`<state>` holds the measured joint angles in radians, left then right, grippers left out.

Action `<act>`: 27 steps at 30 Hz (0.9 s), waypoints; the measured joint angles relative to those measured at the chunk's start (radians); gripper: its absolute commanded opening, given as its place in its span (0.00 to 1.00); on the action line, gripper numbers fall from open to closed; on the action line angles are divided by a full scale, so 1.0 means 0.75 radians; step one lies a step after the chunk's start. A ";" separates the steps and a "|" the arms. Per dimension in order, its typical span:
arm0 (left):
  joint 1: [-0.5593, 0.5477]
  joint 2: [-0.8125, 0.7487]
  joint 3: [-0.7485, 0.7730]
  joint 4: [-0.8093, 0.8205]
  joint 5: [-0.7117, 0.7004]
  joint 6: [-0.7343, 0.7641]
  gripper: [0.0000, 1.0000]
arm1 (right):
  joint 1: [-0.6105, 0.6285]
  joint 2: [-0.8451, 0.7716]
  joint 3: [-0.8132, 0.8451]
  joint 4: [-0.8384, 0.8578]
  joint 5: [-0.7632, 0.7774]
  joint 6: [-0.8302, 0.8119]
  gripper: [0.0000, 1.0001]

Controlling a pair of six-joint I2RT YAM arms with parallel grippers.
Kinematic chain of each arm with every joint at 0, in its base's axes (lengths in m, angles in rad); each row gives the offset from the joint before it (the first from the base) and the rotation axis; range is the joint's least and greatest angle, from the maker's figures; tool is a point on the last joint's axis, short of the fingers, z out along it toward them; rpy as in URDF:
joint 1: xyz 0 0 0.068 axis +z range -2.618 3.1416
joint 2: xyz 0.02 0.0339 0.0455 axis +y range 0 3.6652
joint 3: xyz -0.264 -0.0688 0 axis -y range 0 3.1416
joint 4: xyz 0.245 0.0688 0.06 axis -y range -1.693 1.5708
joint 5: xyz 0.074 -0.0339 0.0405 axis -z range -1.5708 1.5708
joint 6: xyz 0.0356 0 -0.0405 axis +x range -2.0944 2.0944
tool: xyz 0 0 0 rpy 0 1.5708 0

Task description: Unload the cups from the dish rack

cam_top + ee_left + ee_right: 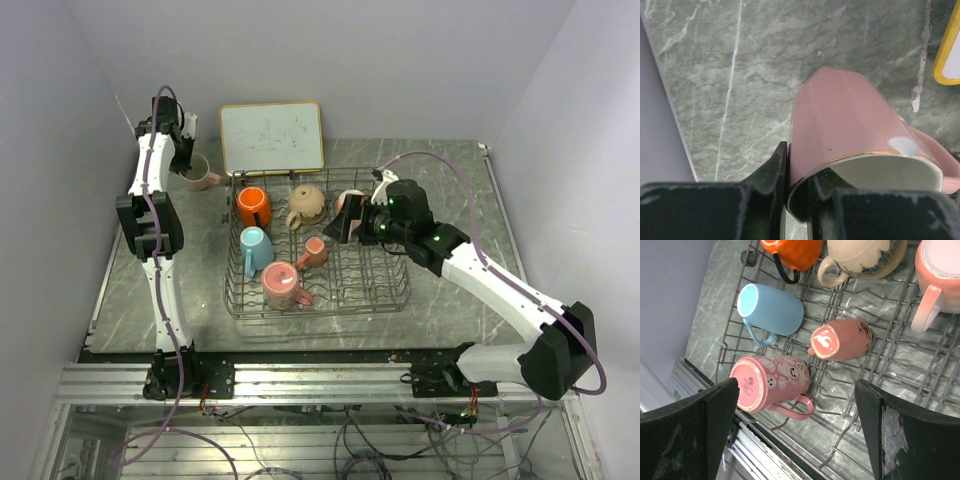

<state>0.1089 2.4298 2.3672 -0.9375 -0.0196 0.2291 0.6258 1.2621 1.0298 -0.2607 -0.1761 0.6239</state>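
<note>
A pink mug [202, 174] with a gold rim [850, 115] is at the far left of the table, outside the dish rack [405, 292]. My left gripper [188, 160] [799, 165] is shut on its wall, one finger inside and one outside. Whether the mug rests on the table I cannot tell. In the rack lie an orange cup [253, 205] [792, 250], a tan cup [307, 204] [865, 255], a light blue cup [256, 248] [775, 310], a small salmon cup [313, 252] [842, 339], a patterned pink cup [283, 285] [772, 382] and a pink cup [349, 200] [940, 265]. My right gripper [348, 226] [796, 385] hangs open above the rack wires [900, 355], holding nothing.
A wood-framed whiteboard [271, 137] [947, 50] leans at the back, just behind the rack and right of the held mug. The grey wall runs close along the left of the table. The marble table top [455, 190] shows right of the rack.
</note>
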 measured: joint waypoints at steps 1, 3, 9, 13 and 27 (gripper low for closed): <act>-0.002 0.006 0.000 -0.001 0.005 0.004 0.07 | 0.004 0.010 -0.002 0.001 0.006 -0.004 1.00; -0.007 0.019 0.002 -0.003 0.018 0.014 0.07 | 0.014 0.031 -0.005 0.000 0.014 -0.012 1.00; -0.019 0.037 0.030 -0.034 0.069 0.037 0.07 | 0.062 0.088 -0.006 -0.001 0.051 -0.023 1.00; -0.020 0.037 0.033 -0.044 0.073 0.039 0.63 | 0.109 0.121 -0.006 -0.002 0.085 -0.034 1.00; -0.027 -0.111 -0.005 0.031 0.051 0.009 1.00 | 0.260 0.214 -0.005 0.007 0.073 -0.327 0.97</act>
<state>0.0883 2.3466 2.3634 -0.9142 0.0189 0.2359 0.8207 1.4223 1.0264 -0.2558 -0.1211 0.3786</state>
